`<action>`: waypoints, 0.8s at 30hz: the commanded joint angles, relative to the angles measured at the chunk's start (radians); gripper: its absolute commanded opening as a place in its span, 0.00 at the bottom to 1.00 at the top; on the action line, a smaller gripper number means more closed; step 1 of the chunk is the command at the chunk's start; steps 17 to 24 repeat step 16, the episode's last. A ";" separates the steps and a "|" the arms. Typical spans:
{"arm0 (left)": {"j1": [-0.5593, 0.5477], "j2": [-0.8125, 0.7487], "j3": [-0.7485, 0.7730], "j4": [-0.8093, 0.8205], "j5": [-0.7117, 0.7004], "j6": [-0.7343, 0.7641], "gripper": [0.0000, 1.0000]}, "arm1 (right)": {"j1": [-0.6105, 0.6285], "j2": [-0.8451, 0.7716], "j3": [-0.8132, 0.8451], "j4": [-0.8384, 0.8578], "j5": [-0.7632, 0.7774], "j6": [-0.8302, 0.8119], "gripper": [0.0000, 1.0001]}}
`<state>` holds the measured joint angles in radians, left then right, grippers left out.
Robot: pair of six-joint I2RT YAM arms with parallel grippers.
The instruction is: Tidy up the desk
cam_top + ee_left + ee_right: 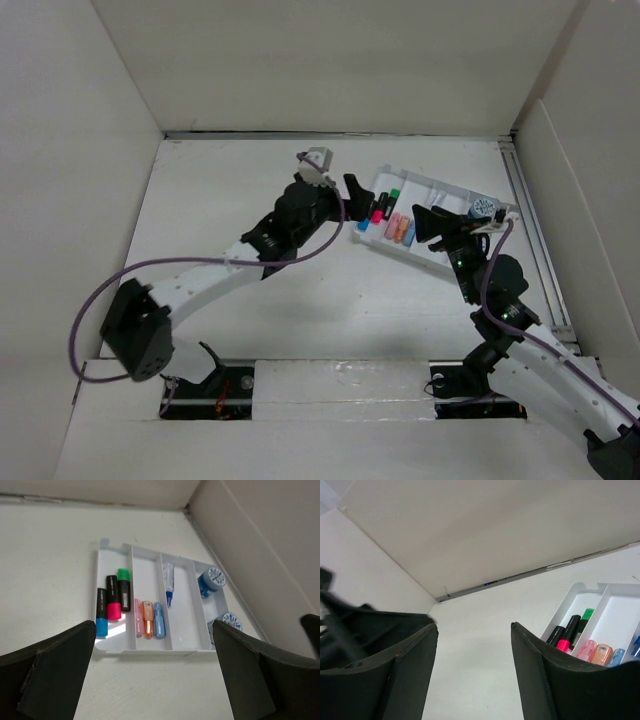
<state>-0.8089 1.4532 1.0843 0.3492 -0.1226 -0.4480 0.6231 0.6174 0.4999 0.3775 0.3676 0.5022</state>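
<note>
The white desk [250,190] holds a white compartment tray [440,185] at the back right. In the left wrist view the tray [150,651] holds blue, pink and green highlighters [113,604], three small pastel markers [147,619], a white tube with a blue tip [169,582] and two blue-and-white rolls [210,580]. My left gripper [357,198] is open and empty, just left of the tray's near edge, above bare desk [152,680]. My right gripper [428,225] is open and empty, over the tray's near side, facing left [472,670].
White walls border the desk on the left, back and right. A metal rail [535,240] runs along the right edge beside the tray. The left arm's purple cable [100,300] loops over the near left. The tray's left end shows in the right wrist view [570,600].
</note>
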 commanded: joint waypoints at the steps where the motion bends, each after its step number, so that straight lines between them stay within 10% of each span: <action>1: 0.010 -0.227 -0.148 0.132 -0.121 0.019 0.99 | -0.002 0.015 -0.006 0.078 -0.032 0.007 0.66; 13: 0.028 -0.893 -0.575 0.001 -0.380 -0.087 0.99 | 0.036 0.030 0.011 0.115 -0.094 -0.031 0.64; 24: 0.028 -0.912 -0.577 -0.045 -0.393 -0.103 0.99 | 0.046 0.042 0.025 0.113 -0.124 -0.040 0.64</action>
